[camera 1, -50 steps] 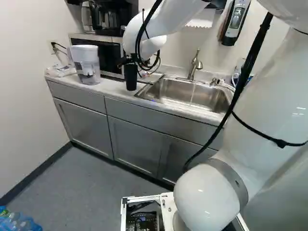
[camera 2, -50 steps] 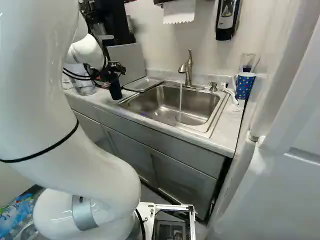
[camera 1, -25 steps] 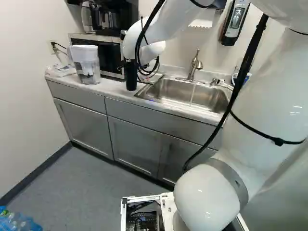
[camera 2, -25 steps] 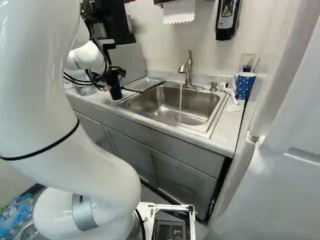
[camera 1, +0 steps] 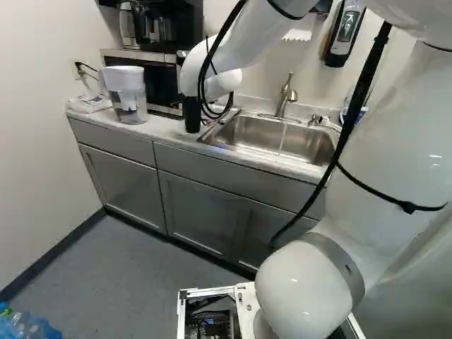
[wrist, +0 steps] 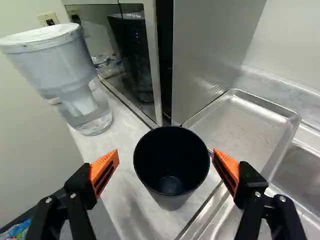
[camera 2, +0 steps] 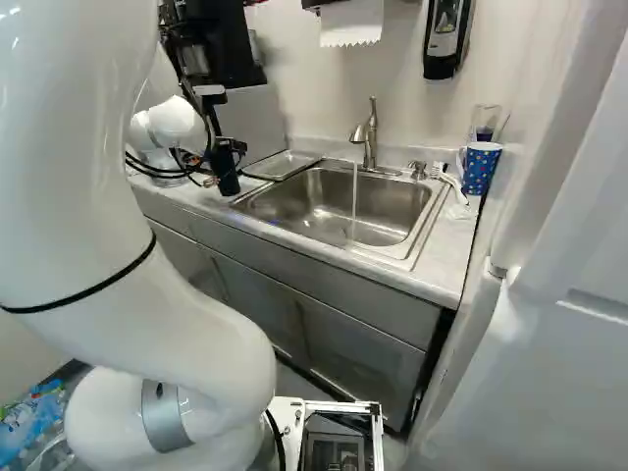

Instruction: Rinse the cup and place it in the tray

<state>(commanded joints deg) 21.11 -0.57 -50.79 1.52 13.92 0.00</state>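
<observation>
In the right base view my gripper (camera 2: 228,149) is at the rim of a tall black cup (camera 2: 228,181), which stands upright on the counter left of the sink. In the wrist view the gripper (wrist: 165,154) is open, its orange-padded fingers on opposite sides of the cup (wrist: 171,160), the gap to one finger wider than to the other. The cup's open mouth faces the camera. The metal tray (wrist: 245,120) lies beside the cup at the sink's edge, nothing on it. Water runs from the faucet (camera 2: 368,137) into the sink (camera 2: 324,211).
A water pitcher (camera 1: 127,95) stands on the counter near the microwave (camera 1: 159,83), whose side rises close behind the cup and tray. Right of the sink are a blue dotted mug (camera 2: 481,167) and a brush (camera 2: 451,183). A soap dispenser (camera 2: 444,37) hangs on the wall.
My arm's wrist has shifted and turned slightly around the cup, coming a little lower. The cup stands where it was, and the base has not moved.
</observation>
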